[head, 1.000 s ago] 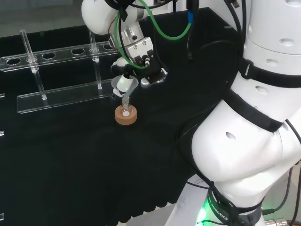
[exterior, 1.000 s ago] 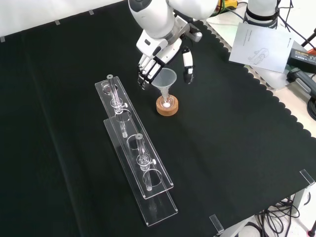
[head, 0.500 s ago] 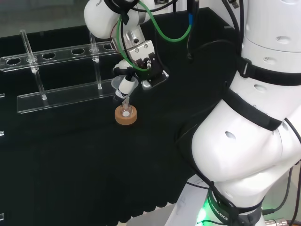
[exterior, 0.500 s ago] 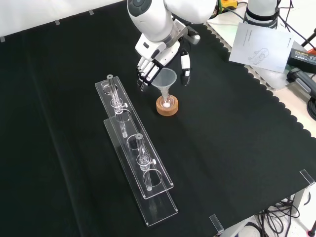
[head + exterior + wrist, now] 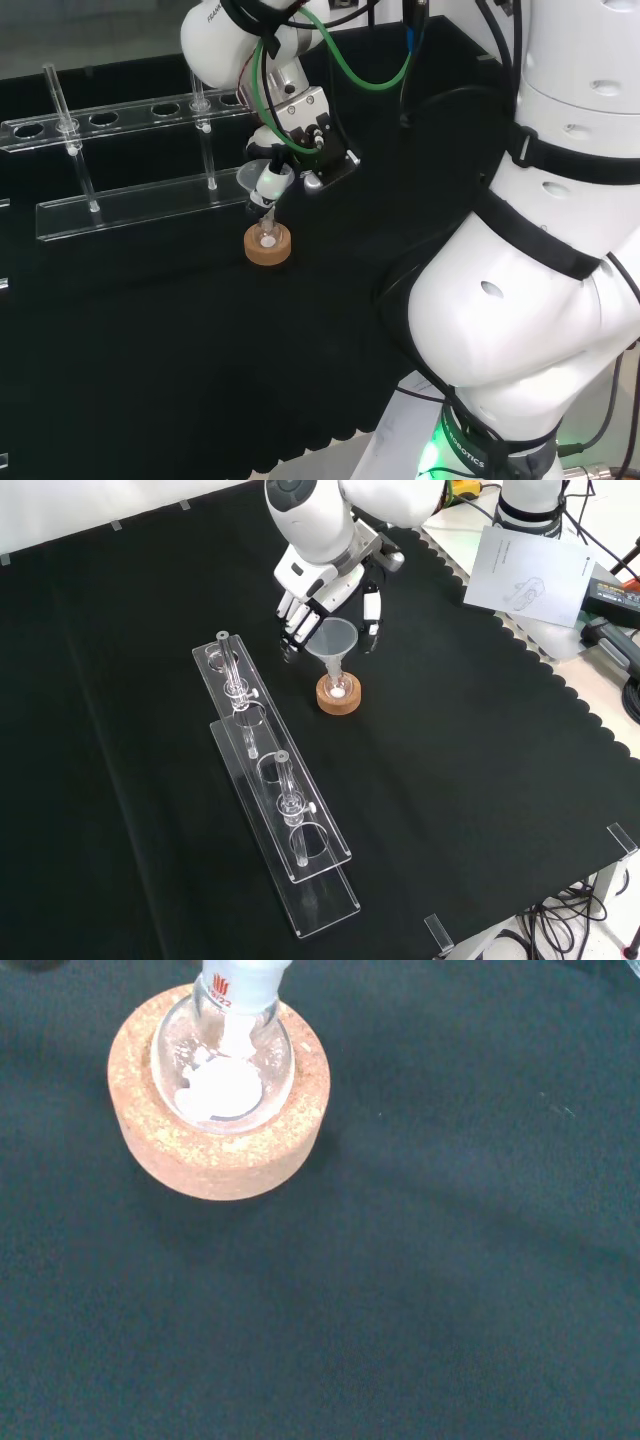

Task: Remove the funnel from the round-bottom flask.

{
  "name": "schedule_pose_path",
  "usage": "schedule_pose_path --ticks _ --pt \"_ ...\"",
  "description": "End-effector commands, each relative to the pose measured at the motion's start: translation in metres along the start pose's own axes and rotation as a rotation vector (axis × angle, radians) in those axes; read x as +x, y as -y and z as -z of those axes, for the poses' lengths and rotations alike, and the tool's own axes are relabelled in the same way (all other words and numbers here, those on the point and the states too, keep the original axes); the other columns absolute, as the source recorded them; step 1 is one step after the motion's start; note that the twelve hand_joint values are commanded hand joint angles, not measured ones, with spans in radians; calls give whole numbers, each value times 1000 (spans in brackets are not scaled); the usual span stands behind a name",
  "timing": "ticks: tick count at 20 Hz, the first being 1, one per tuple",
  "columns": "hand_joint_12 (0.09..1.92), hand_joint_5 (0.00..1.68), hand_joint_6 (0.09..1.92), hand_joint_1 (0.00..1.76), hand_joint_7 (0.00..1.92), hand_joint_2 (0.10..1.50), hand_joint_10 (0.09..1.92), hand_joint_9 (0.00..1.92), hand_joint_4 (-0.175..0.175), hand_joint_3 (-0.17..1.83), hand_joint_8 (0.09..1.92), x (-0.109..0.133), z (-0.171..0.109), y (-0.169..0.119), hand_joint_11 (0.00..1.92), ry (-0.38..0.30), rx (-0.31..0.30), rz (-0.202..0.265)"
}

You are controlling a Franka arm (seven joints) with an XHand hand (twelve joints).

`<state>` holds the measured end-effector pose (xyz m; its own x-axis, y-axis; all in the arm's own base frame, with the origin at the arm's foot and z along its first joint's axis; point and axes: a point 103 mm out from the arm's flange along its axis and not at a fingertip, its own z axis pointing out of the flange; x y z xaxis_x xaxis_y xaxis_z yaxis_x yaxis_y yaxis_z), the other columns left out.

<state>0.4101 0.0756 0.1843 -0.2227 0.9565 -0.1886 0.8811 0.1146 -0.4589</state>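
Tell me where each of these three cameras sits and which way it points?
Head view: behind and above the arm's base, looking over big white arm links at the bench; the hand reaches the funnel.
Front view: in front, looking down on the cloth; the hand enters from the top.
Wrist view: at the wrist, looking down on the flask.
All three share the cork ring.

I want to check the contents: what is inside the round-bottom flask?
White powder lies at the bottom of the flask, on its cork ring. The funnel's stem covers the neck.
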Motion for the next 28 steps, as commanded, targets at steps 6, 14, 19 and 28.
schedule_pose_path --ticks 6,14,19,28 --pt "1373 320 87 625 284 807 594 678 -24 236 702 3 0 -2 486 26 -1 -5" --pt "1292 493 87 679 478 844 493 896 -33 344 672 7 6 -1 578 87 -42 -30" --pt "1253 634 108 734 556 850 468 960 -30 381 670 8 11 1 637 83 -48 -25" --pt "1240 669 135 779 573 846 468 990 -31 400 672 1 35 13 656 78 -86 -35"
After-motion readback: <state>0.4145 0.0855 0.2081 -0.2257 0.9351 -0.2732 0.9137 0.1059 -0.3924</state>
